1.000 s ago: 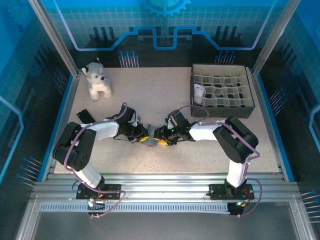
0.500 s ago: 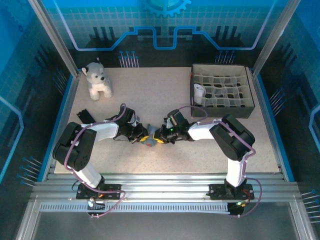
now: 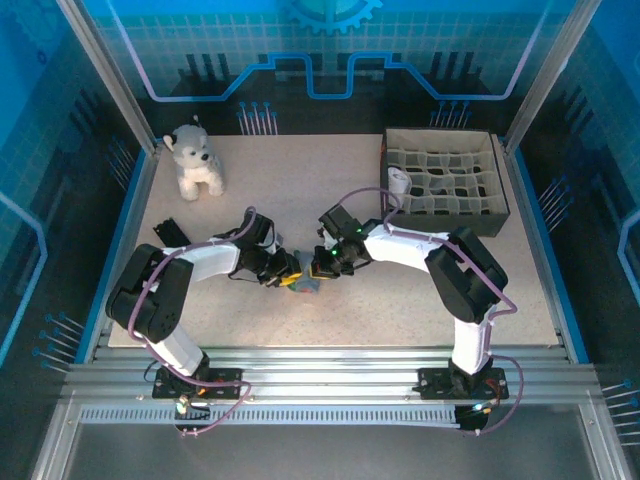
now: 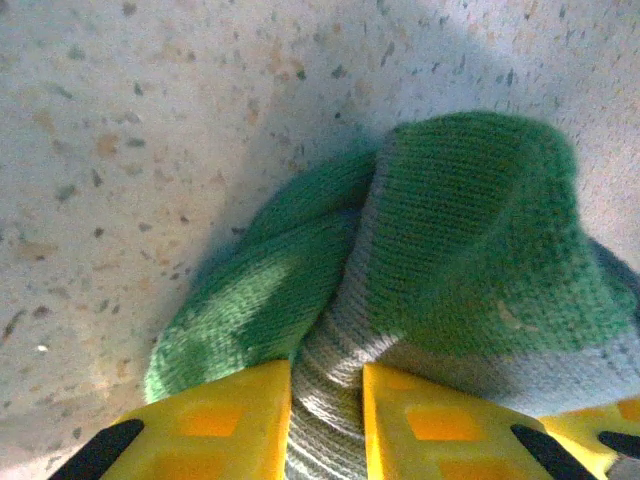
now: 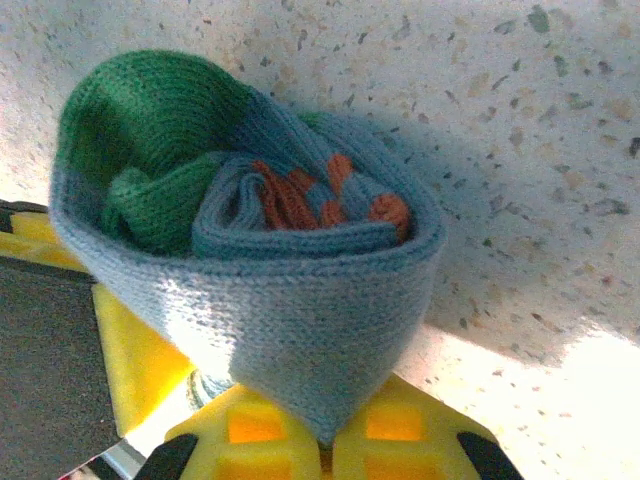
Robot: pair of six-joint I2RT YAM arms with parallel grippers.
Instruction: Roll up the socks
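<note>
Green and grey-banded, the sock point(image 5: 240, 230) sits mid-frame on the worktop point(image 3: 380, 310), cuff stretched over its roll. The left pincer point(image 4: 320, 430) and right pincer point(image 5: 325, 440) each pinch it. It looks nearly rolled; only release remains.

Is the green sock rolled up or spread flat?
Rolled up: the green sock is a bundle, its grey-blue band wrapped around green and orange folds.

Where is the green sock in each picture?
Top: sock near the middle of the table.
Left wrist: sock right of centre, its grey band pinched in the left claw.
Right wrist: sock bundled left of centre, its grey tip pinched in the right claw.
Shared landmark: the speckled table under it.
</note>
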